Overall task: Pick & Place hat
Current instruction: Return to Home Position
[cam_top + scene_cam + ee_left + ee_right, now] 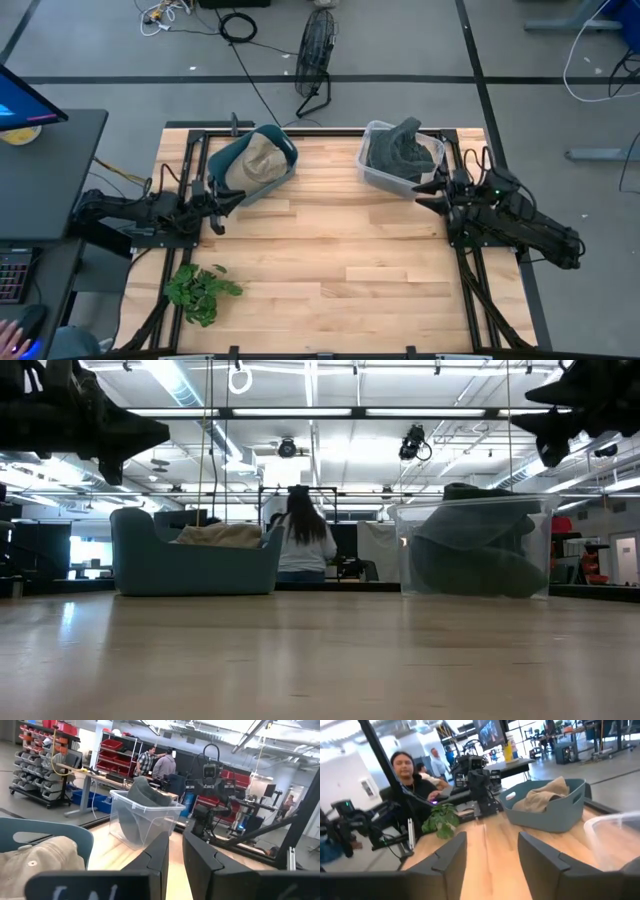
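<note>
A tan hat (255,160) lies inside a blue basket (285,150) at the far left of the table; it also shows in the left wrist view (35,862) and right wrist view (542,797). A dark grey hat (400,150) sits in a clear plastic bin (372,172) at the far right, its top rising above the rim (145,795). My left gripper (225,200) hovers just near of the basket, its fingers a narrow gap apart (175,855). My right gripper (428,190) hovers beside the bin's near right corner, about half open (492,855). Neither touches anything.
A small green plant (200,290) stands at the table's near left corner. The wooden table (340,260) stretches between the two arms. A fan (315,50) stands on the floor beyond the far edge. People (300,540) are in the room behind.
</note>
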